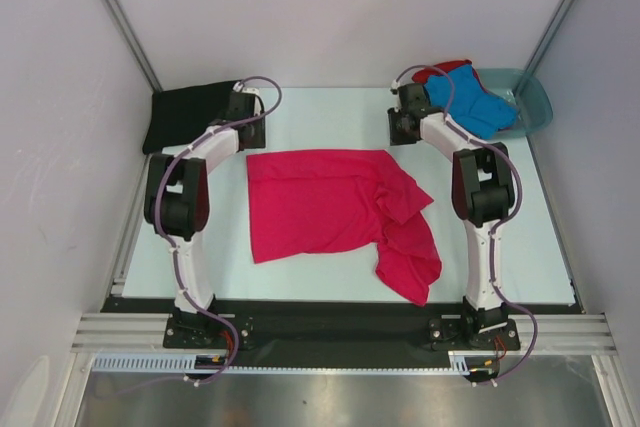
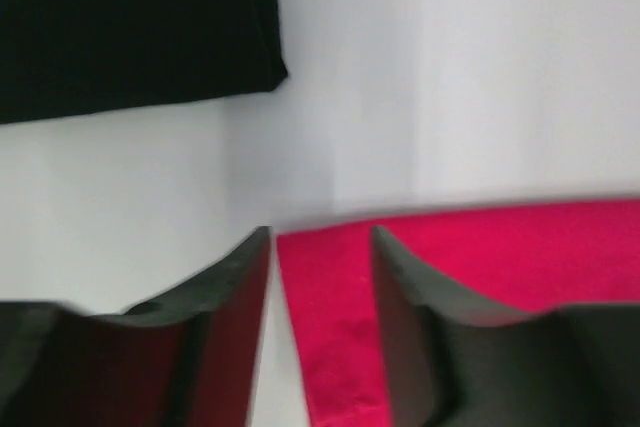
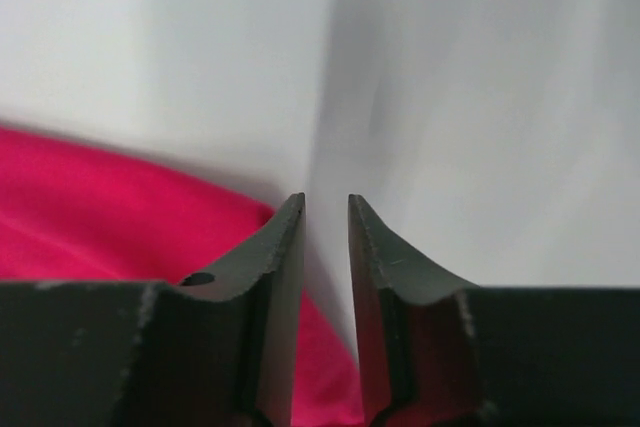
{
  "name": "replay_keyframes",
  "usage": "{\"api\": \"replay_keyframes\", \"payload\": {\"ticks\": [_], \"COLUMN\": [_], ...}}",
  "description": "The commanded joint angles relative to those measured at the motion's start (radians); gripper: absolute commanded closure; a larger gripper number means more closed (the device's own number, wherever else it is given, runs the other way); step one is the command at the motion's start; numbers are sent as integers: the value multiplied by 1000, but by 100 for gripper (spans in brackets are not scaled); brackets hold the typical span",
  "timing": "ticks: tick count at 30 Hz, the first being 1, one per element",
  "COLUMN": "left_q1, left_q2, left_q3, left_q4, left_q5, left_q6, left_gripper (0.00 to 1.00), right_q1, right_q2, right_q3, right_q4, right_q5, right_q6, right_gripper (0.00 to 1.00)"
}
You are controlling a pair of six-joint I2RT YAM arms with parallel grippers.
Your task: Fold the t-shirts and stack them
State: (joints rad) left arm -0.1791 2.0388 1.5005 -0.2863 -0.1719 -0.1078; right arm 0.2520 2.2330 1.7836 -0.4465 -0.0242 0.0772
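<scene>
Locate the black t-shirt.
Top view: the black t-shirt lies at the far left corner of the table, just left of the left gripper.

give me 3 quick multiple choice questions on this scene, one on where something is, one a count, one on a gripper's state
1. Where on the table is the black shirt?
A far left corner
B near right corner
C centre

2. How many shirts show from above?
A two
B three
C four

3. The left gripper is:
A open, empty
B shut on cloth
C shut, empty

Answers
1 A: it lies at the far left corner, apart from the other shirts.
2 C: the black one, a pink shirt in the centre, and a blue shirt and a red shirt at the far right.
3 A: the left wrist view shows its fingers apart with nothing gripped between them.
</scene>
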Motion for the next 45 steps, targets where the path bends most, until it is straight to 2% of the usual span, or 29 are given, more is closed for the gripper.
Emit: {"api": "replay_keyframes", "payload": {"ticks": [1,2,4,6,7,8,9,10,12,15,18,23,26,29,33,37,45], "left_q1": [24,26,27,26,27,26,24,20,6,-48,-100,-206,-240,-247,-269,-301,-313], "left_q2": [-58,-72,-109,-176,-213,-230,-248,-271,-350,-438,-491,-546,-542,-526,-487,-431,-384], "left_q3": [0,-12,-23,-45,-54,-60,-74,-95,-199,-373,-512,-696,-750,-764,-735,-654,-611], "left_q4": [85,101,104,93,61,47,44,47,123,263,360,378,383,354,262,63,-105], "left_q5": [-72,-107,-103,59,162,163,310,377,565,667,710,634,608,519,424,278,137], "left_q6": [59,69,71,77,45,19,-7,-32,-99,-211,-325,-375,-388,-377,-343,-285,-262], "left_gripper": [43,36,31,29,24,23,20,12,3,0,0,0,0,0,0,0,0], "right_q1": [-13,-14,-13,-8,-5,-3,0,1,7,18,21,42,49,66,92,110,136], "right_q2": [-22,-42,-74,-151,-208,-243,-274,-301,-397,-527,-637,-769,-825,-863,-892,-911,-932], "right_q3": [50,48,39,7,-24,-48,-68,-85,-170,-304,-435,-573,-613,-636,-661,-682,-705], "right_q4": [32,31,13,-1,-21,-24,-30,-44,-58,-58,-55,-58,-66,-72,-80,-121,-201], "right_q5": [127,150,194,193,185,178,155,139,81,35,-26,-51,-57,-62,-45,-23,23], "right_q6": [-40,-47,-60,-60,-56,-48,-42,-33,-19,16,56,82,88,102,107,110,141], "right_gripper": [69,68,68,68,68,66,64,62,61,59,58,57,58,58,58,58,58]}}
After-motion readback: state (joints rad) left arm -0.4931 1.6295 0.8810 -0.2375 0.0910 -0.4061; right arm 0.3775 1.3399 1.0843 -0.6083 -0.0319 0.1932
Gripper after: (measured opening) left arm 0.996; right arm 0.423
